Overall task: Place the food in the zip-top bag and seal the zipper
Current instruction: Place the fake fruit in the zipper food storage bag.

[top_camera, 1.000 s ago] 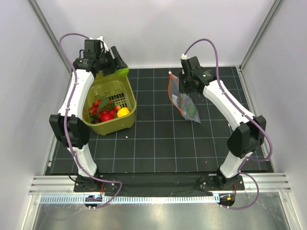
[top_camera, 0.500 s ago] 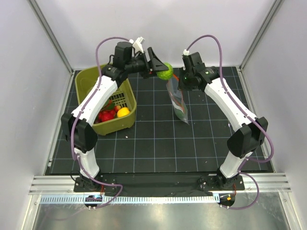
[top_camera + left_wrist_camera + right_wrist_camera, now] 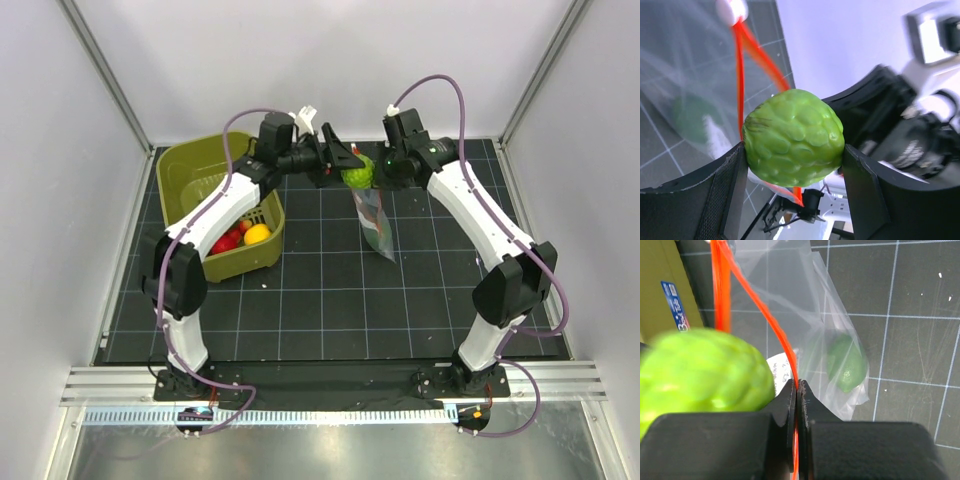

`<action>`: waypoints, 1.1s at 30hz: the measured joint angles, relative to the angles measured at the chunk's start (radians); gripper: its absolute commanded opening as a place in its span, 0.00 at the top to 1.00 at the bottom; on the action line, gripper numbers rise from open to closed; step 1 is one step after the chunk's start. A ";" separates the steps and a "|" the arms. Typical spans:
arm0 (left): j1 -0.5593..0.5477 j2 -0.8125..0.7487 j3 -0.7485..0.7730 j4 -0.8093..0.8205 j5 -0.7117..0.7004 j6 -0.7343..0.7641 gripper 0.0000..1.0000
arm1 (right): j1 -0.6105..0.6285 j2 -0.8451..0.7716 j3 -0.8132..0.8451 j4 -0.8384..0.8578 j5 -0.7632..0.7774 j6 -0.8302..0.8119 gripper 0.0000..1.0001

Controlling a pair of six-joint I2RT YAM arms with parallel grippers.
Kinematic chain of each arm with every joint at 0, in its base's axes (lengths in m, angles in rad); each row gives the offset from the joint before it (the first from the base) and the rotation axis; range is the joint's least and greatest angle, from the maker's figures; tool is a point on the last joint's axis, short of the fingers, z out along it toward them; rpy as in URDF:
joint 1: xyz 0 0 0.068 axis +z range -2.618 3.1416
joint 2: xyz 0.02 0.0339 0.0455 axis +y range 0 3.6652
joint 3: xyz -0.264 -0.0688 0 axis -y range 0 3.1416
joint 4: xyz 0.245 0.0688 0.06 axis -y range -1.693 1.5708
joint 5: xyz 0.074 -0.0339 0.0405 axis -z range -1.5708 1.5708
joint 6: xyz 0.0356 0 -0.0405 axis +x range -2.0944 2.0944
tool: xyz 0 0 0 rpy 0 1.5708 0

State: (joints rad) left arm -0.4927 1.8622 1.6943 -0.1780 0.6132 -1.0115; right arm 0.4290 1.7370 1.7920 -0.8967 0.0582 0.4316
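My left gripper [image 3: 352, 168] is shut on a bumpy green toy fruit [image 3: 794, 137] and holds it at the mouth of the clear zip-top bag [image 3: 374, 220]. My right gripper [image 3: 378, 172] is shut on the bag's red-orange zipper strip [image 3: 759, 310] and holds the bag hanging above the mat. The green fruit also shows blurred in the right wrist view [image 3: 702, 375]. A smooth green fruit [image 3: 845, 362] lies inside the bag near its bottom. The zipper's white slider [image 3: 731, 10] shows at the top of the left wrist view. The mouth stands open.
An olive-green slotted basket [image 3: 200, 180] stands at the back left on the black gridded mat [image 3: 320, 300]. It holds a yellow ball [image 3: 257, 234] and red pieces [image 3: 227, 242]. White walls with metal posts close in the sides and back.
My left arm has swung right from above the basket, carrying the green fruit to the bag's mouth. The right gripper has barely moved and still holds the bag.
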 measured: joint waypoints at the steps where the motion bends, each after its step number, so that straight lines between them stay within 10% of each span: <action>1: -0.003 0.003 -0.014 0.003 0.002 -0.004 0.61 | -0.005 0.000 0.000 0.001 -0.003 0.007 0.99; 12: -0.038 0.100 0.036 -0.226 -0.061 0.140 0.59 | -0.023 0.000 0.000 0.003 -0.036 0.028 0.99; 22: -0.104 0.172 0.282 -0.477 -0.169 0.300 0.01 | -0.027 -0.001 0.000 0.021 -0.058 0.027 0.99; 33: -0.101 0.155 0.454 -0.669 -0.298 0.407 0.00 | -0.029 -0.001 -0.003 0.021 -0.059 0.034 0.99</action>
State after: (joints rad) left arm -0.5941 2.0171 2.1483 -0.8471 0.3157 -0.6048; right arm 0.4004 1.7363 1.7889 -0.8761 -0.0010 0.4660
